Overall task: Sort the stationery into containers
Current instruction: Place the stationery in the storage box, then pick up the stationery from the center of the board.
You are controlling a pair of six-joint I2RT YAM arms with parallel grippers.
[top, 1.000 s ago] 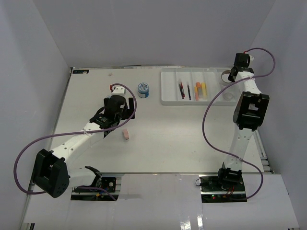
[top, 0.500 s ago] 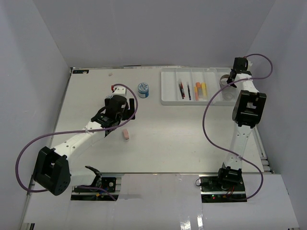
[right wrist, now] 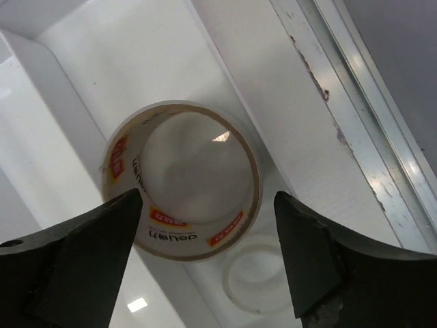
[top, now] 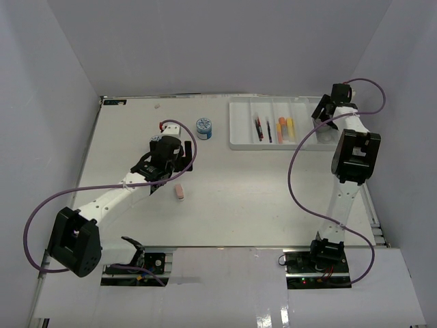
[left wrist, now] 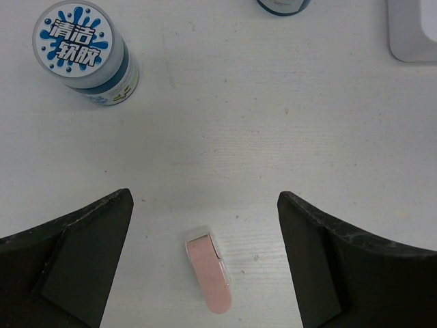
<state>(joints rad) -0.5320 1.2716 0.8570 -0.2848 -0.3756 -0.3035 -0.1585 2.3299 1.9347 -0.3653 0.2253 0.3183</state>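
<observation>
The nearer jar [left wrist: 82, 49] has the characters 清洁软胶 on a blue splash across its lid; the print on its side is too small to read. The tape roll [right wrist: 181, 181] shows "deli" on its core among red and yellow marks.

There are two jars, both on the table [top: 232, 205] left of the tray [top: 240, 134]; the second jar [left wrist: 283, 5] is cut off by the top edge of the left wrist view. There are two rolls, both in the tray's rightmost compartment: the printed one with its hole facing the camera, and a plain white ring [right wrist: 256, 281] lying flat just beside it. The middle compartments hold a red pen [top: 258, 127] and a black pen [top: 269, 130], then an orange marker [top: 280, 128] and a yellow marker [top: 289, 125], each lying lengthwise. There is one pink stapler [left wrist: 208, 273]; it lies on the table well left of the tray and nearer the arm bases.

The left gripper [left wrist: 203, 205] is spread wide and grasps nothing; it hangs well above the table on which the stapler lies. The right gripper [right wrist: 206, 198] is released, its fingers apart on either side of the printed roll; I cannot tell whether they touch it.

The tray sits at the far right of the table, its right wall near a metal rail [right wrist: 369, 123] along the table's edge. White tabletop stretches from the tray's near wall toward the arm bases; grey walls [top: 54, 82] stand close on the left, right and far sides.
</observation>
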